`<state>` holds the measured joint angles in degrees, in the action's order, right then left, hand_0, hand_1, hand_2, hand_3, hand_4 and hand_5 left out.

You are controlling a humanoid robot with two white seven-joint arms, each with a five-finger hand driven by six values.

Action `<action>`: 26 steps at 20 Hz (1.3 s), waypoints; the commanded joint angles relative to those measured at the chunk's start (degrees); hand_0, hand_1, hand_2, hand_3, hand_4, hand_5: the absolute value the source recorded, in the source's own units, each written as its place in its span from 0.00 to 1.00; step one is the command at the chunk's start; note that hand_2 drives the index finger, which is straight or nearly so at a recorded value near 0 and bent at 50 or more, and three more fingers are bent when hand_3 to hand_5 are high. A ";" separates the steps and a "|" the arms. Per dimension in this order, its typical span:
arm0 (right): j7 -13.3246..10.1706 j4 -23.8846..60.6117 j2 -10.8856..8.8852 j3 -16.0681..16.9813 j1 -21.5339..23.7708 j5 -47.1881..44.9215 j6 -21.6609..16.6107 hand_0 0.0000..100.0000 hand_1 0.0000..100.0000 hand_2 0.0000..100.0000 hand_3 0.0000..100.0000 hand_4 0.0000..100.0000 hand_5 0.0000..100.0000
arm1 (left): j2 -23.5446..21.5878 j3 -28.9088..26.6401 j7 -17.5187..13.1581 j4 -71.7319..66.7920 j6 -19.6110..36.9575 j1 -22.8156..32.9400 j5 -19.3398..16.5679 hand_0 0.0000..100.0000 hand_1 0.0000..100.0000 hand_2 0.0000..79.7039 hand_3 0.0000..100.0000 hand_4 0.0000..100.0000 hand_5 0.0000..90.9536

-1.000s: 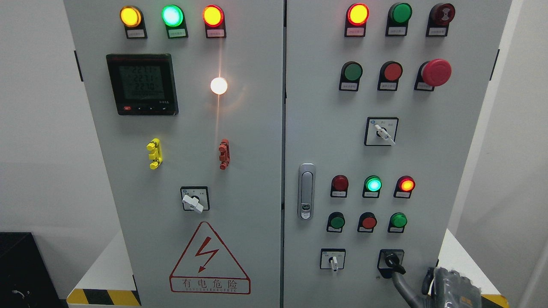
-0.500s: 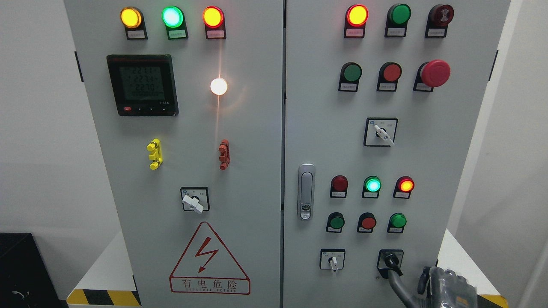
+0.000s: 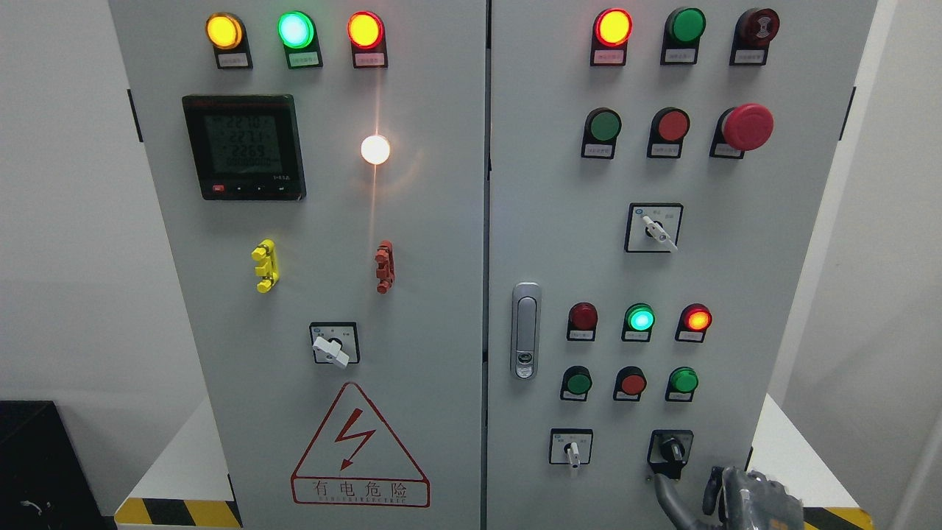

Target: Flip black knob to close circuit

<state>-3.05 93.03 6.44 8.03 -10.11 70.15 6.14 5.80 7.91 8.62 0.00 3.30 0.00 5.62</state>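
Cabinet (image 3: 441,294) bottom right corner carries the black knob (image 3: 671,447), handle pointing down. I see my right hand (image 3: 751,497) just below, apart; fingers' state unclear

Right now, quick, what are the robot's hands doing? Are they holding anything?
Right hand: low at the bottom edge, just below the black knob, not gripping it; whether it is open or closed cannot be told.
Left hand: not in view.

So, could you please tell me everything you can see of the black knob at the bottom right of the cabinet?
The black knob is a small rotary selector, apparently plastic, with a lighter stripe on its handle, mounted on a square black plate low on the right door. Its handle points roughly straight down. Nothing touches it: the right hand sits just below and to its right, one dark finger reaching up toward the plate.
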 commanded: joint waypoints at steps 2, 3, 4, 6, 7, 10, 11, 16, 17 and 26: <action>-0.20 6.63 0.59 -2.84 4.48 -5.10 -0.34 0.00 0.03 0.77 1.00 0.95 1.00 | 0.00 0.00 -0.01 1.67 -0.05 1.32 0.00 0.12 0.56 0.00 0.00 0.00 0.00; -0.29 7.68 0.67 -3.10 5.18 -6.68 -0.34 0.00 0.03 0.76 1.00 0.94 1.00 | 0.00 0.00 -0.01 1.67 -0.05 1.32 0.00 0.12 0.56 0.00 0.00 0.00 0.00; -0.81 8.65 0.67 -3.28 5.88 -8.09 -0.34 0.00 0.04 0.75 1.00 0.93 1.00 | 0.00 0.00 -0.01 1.67 -0.05 1.32 0.00 0.12 0.56 0.00 0.00 0.00 0.00; -1.60 10.24 0.85 -3.80 7.11 -12.04 -0.34 0.00 0.05 0.73 1.00 0.92 1.00 | 0.00 0.00 -0.01 1.67 -0.05 1.32 0.00 0.12 0.56 0.00 0.00 0.00 0.00; -1.61 11.29 0.85 -4.42 7.90 -14.76 -0.34 0.00 0.06 0.72 1.00 0.91 1.00 | 0.00 0.00 -0.01 1.67 -0.05 1.23 0.00 0.12 0.56 0.00 0.00 0.00 0.00; -1.61 14.45 0.85 -5.48 11.24 -24.07 -0.43 0.00 0.06 0.67 0.98 0.89 0.93 | 0.00 0.00 -0.01 1.67 -0.05 1.23 0.00 0.12 0.56 0.00 0.00 0.00 0.00; -1.52 15.25 0.85 -5.57 12.30 -26.27 -0.43 0.00 0.07 0.64 0.95 0.87 0.88 | 0.00 0.00 -0.01 1.67 -0.05 1.23 0.00 0.12 0.56 0.00 0.00 0.00 0.00; -1.61 17.45 0.76 -5.48 16.61 -41.55 -2.44 0.00 0.08 0.46 0.71 0.66 0.59 | 0.00 0.00 -0.01 1.67 -0.05 1.32 0.00 0.12 0.56 0.00 0.00 0.00 0.00; -1.61 17.71 0.76 -5.48 17.13 -45.85 -3.76 0.00 0.07 0.40 0.61 0.59 0.50 | 0.00 0.00 -0.01 1.67 -0.05 1.23 0.00 0.12 0.56 0.00 0.00 0.00 0.00; 0.58 19.38 0.59 -5.21 22.58 -65.75 -12.99 0.00 0.06 0.14 0.27 0.25 0.14 | 0.00 0.00 -0.01 1.67 -0.05 1.32 0.00 0.12 0.56 0.00 0.00 0.00 0.00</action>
<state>-3.93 108.53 7.08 3.69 8.81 16.19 -3.65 5.80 7.91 8.62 0.00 3.30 0.00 5.62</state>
